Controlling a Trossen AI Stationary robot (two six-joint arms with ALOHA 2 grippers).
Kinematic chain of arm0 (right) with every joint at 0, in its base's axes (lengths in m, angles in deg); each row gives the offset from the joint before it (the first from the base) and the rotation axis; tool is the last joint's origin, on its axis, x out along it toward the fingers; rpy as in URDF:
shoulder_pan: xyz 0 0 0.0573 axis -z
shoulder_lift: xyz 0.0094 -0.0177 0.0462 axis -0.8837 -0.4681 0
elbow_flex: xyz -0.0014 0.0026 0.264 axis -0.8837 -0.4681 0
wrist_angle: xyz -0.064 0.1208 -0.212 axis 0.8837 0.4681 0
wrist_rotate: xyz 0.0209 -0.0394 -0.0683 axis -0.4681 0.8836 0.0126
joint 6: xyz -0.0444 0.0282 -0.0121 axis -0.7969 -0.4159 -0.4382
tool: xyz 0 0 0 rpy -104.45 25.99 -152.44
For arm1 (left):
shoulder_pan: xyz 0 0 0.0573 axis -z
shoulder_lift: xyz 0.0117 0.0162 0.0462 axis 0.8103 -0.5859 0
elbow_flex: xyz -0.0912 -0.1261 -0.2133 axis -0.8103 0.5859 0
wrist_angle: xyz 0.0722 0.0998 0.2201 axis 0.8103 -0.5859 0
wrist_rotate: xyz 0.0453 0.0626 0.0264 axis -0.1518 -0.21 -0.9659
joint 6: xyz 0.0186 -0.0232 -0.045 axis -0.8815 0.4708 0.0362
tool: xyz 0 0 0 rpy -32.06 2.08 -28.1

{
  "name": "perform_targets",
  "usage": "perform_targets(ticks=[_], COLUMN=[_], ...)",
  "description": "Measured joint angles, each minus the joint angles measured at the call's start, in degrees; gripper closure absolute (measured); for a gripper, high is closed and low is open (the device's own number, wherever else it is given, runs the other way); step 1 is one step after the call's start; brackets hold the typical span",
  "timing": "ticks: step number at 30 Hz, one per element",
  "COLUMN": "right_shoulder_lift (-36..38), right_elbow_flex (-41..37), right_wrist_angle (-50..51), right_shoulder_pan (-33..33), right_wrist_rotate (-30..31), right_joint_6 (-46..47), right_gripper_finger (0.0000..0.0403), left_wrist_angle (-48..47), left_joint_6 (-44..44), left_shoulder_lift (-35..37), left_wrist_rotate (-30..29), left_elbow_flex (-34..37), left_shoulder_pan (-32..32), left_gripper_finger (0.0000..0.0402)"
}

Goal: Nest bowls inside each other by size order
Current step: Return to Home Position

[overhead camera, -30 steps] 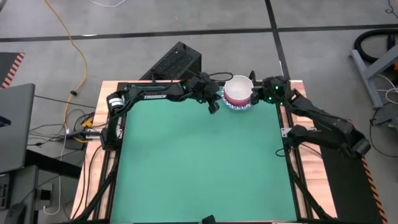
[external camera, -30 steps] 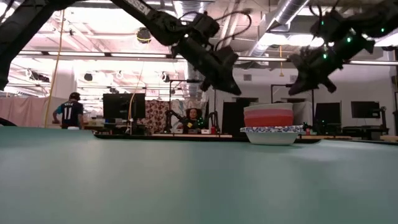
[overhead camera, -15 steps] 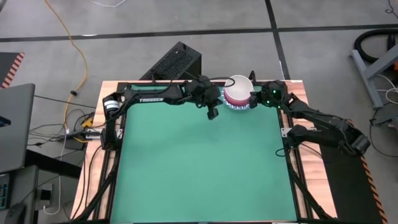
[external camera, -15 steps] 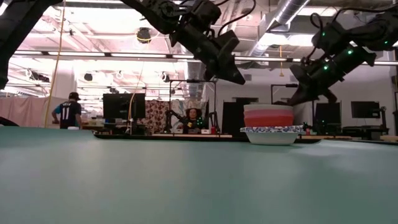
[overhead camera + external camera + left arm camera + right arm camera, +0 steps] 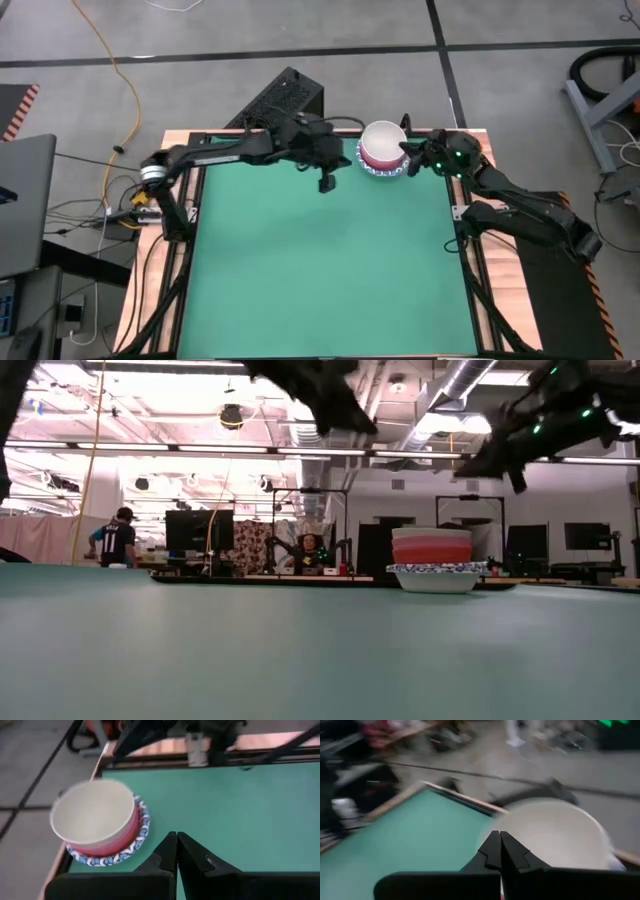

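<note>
Nested bowls (image 5: pixel 432 550) hide one another, count unclear; left arm (image 5: pixel 310 385) cut off by low view's top edge

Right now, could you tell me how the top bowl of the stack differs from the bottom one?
The top bowl is plain off-white; the bottom bowl has a blue patterned rim. The bottom bowl is wider, its rim showing around the stack. The bottom bowl rests on the table; the top bowl sits highest. Both are round, in one stack.

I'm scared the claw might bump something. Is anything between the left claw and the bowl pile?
Nothing visible is in the way. Only bare green table lies between the left gripper, shut and empty, and the stack of bowls.
</note>
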Motion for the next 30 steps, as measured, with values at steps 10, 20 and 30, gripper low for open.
perform_targets(ticks=[10,20,30], right_shoulder_lift=[15.0,23.9,32.3], right_elbow_flex=[0.1,1.5,-2.0], right_wrist_angle=[-5.1,-5.5,-1.4], right_shoulder_pan=[-0.5,-0.6,-1.3], right_wrist_rotate=[-23.1,-26.4,-30.0], right_joint_6=[-2.8,-2.1,2.6], right_gripper_finger=[0.0392,0.0392,0.0392], left_wrist_angle=[1.3,14.4,17.3], left_joint_6=[-2.1,0.1,4.8], left_shoulder_lift=[22.5,43.5,58.5], left_wrist_rotate=[2.7,0.7,-0.8], left_elbow_flex=[8.7,30.7,45.8], left_shoulder_pan=[0.2,-0.2,-0.8], left_gripper_finger=[0.0401,0.0401,0.0401])
